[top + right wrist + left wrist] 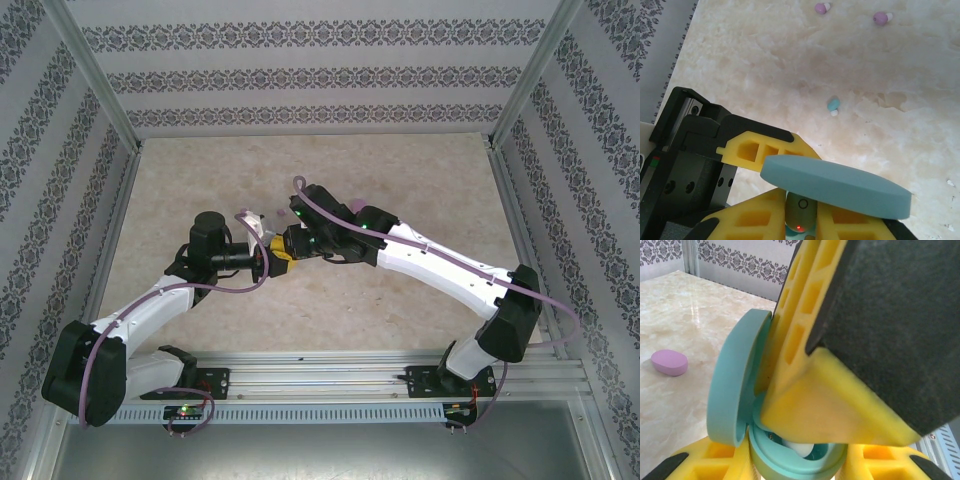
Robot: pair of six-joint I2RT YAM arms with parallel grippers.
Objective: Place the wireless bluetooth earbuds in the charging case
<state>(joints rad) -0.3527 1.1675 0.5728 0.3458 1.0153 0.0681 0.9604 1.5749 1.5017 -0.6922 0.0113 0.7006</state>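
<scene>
My left gripper is shut on the body of a teal charging case, which stands with its lid swung open. A white earbud tip shows inside the case. My right gripper is shut on a pale earbud with a red light, just under the open lid and over the case mouth. Both grippers meet at mid-table, left gripper against right gripper. On the table lie a light blue earbud and two pink-purple earbuds.
A closed pink oval case lies on the marble table to the right of and behind the held case. Patterned walls with aluminium posts enclose the table. The mounting rail runs along the near edge.
</scene>
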